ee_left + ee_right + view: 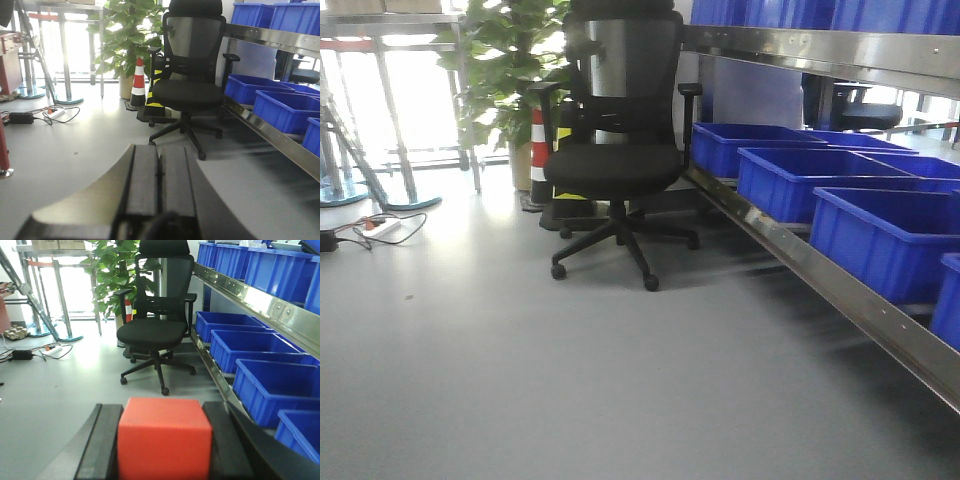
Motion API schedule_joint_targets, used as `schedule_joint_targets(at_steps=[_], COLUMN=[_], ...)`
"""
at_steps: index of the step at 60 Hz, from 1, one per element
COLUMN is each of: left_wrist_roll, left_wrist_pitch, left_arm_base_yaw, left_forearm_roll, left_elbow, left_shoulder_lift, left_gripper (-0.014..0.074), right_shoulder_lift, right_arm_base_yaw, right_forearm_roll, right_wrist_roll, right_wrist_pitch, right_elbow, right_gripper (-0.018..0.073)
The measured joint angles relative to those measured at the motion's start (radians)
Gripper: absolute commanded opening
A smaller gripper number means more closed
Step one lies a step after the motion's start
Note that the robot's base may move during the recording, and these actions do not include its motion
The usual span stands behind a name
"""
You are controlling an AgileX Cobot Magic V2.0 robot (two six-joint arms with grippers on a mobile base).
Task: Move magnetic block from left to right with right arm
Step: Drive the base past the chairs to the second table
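Note:
In the right wrist view the magnetic block (pixel 164 437), a plain red cube, fills the gap between the two black fingers (pixel 105 440) of my right gripper (pixel 164 412), which is shut on it and held up above the floor. The left wrist view has my left gripper (pixel 159 150) with its two dark pads pressed together and nothing between them. Neither arm nor the block appears in the front-facing view.
A black office chair (pixel 615 160) stands ahead on the grey floor. Blue bins (pixel 880 235) sit on a steel rack along the right. A potted plant (pixel 515 70), a striped cone (pixel 539 150) and a power strip with cables (pixel 375 228) lie at the back left.

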Motion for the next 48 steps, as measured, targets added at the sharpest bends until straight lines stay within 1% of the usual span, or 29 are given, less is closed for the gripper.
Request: schedule_joint_targets(at_steps=[48], left_wrist_roll=[0.0], left_wrist_pitch=[0.0], left_arm_base_yaw=[0.0], left_forearm_roll=[0.0], left_elbow=[0.0], left_shoulder_lift=[0.0], left_gripper=[-0.0116], right_shoulder_lift=[0.0], right_arm_base_yaw=[0.0], right_forearm_roll=[0.0], right_wrist_roll=[0.0], right_wrist_pitch=[0.0], right_elbow=[0.0], right_gripper=[0.0172])
